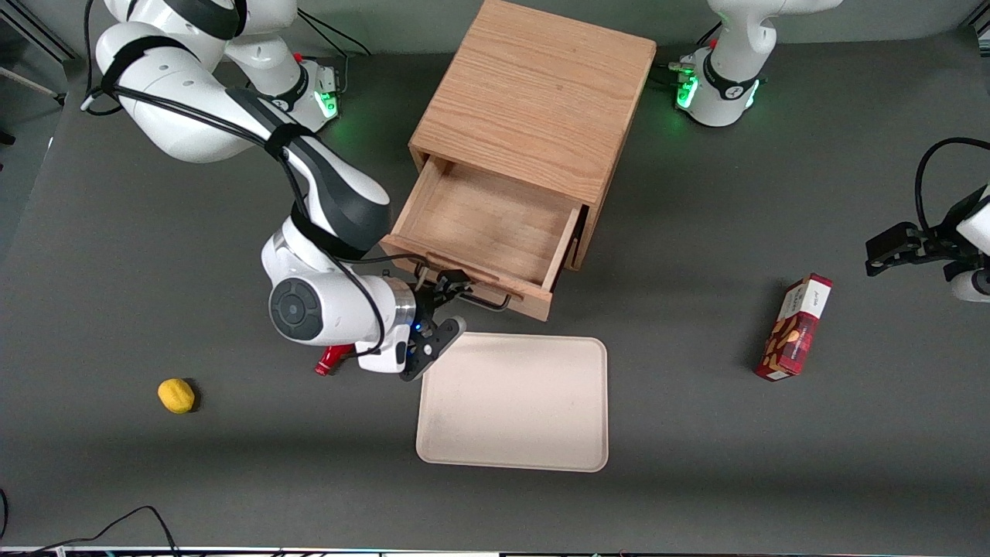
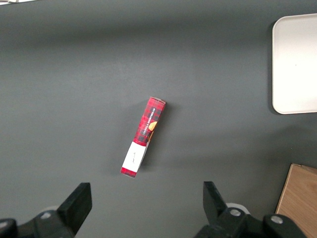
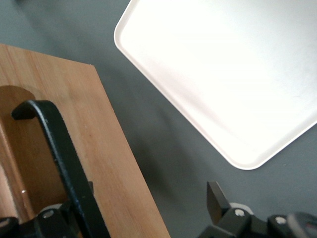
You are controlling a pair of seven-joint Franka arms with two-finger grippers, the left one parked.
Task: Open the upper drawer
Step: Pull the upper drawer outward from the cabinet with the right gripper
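Standing well out of its oak cabinet (image 1: 534, 100), the upper drawer (image 1: 487, 232) shows its bare wooden floor to the front camera, so I judge the job mostly done, perhaps finished; the drawer's back end remains under the cabinet top, so little is left beyond a last bit of travel, if any, and letting go. The lower drawer is hidden beneath it and cannot be seen.

My gripper (image 1: 448, 298) sits at the drawer's front, on the side nearer the front camera, level with the black handle (image 1: 483, 300). In the right wrist view the handle (image 3: 64, 163) runs past one of my fingers (image 3: 220, 203), between the two, and the fingers stand spread with a wide gap, not clamped on the bar. I read that as open around the handle, hooking rather than squeezing it.

A cream tray (image 1: 514, 402) lies on the counter (image 1: 696, 464) just in front of the drawer, close under my gripper, nearer the camera. A small red thing (image 1: 332, 360) peeks out from under my wrist; what it is I cannot tell. A yellow lemon-like thing (image 1: 176, 395) rests toward my end of the counter, and a red box (image 1: 795, 327) lies toward the parked arm's end, both well apart from the drawer.
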